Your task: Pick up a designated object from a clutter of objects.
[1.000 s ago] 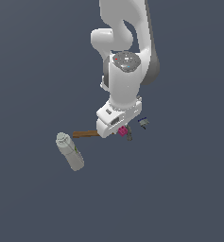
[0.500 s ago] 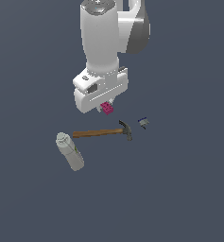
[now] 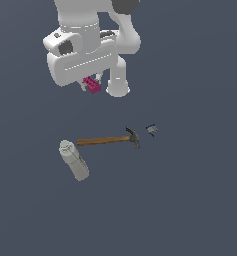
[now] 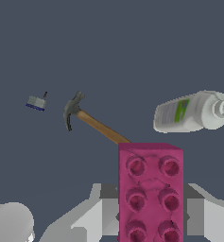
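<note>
My gripper [image 4: 150, 215] clamps the magenta brick [image 4: 150, 189] high above the hammer [image 3: 110, 140]; I judge a jolt could shake it loose.

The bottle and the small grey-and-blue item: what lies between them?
The claw hammer lies between bottle and grey-and-blue item, seen in the exterior view.

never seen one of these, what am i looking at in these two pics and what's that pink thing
It is a simulated robot arm with a two-fingered gripper. One picture looks at the whole scene from outside; the other comes from a camera on the arm's wrist, looking past the fingers. The gripper holds a small magenta brick with studs, raised clear of the surface. Left lying on the dark floor are a wooden-handled hammer, a pale bottle on its side, and a tiny grey-and-blue item.
</note>
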`<state>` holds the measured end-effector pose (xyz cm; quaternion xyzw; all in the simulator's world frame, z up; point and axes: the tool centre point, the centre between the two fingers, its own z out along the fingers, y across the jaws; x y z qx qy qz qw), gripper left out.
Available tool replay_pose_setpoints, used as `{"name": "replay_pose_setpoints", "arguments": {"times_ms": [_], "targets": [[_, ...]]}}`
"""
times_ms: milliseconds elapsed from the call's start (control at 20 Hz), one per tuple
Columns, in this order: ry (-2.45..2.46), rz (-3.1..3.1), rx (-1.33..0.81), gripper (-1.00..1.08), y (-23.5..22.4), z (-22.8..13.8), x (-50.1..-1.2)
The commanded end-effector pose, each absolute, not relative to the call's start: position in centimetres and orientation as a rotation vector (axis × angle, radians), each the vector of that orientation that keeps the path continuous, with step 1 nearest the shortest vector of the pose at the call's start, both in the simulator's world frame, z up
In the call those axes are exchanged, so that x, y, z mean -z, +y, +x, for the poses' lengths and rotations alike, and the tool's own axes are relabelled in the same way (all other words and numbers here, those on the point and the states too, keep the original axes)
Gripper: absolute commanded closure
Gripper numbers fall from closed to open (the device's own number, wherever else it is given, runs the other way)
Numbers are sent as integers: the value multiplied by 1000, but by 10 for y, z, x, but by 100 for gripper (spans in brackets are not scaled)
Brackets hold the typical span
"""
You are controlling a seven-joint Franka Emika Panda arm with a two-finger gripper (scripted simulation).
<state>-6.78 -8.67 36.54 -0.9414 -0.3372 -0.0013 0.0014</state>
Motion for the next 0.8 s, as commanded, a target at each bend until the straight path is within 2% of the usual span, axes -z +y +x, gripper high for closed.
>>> {"name": "replay_pose_setpoints", "arguments": {"times_ms": [0, 350, 750], "targets": [[-1059, -2954, 3, 108, -100, -75, -385], [-1059, -2957, 1, 108, -125, -87, -422], [-1060, -2958, 0, 108, -134, -90, -435]]}}
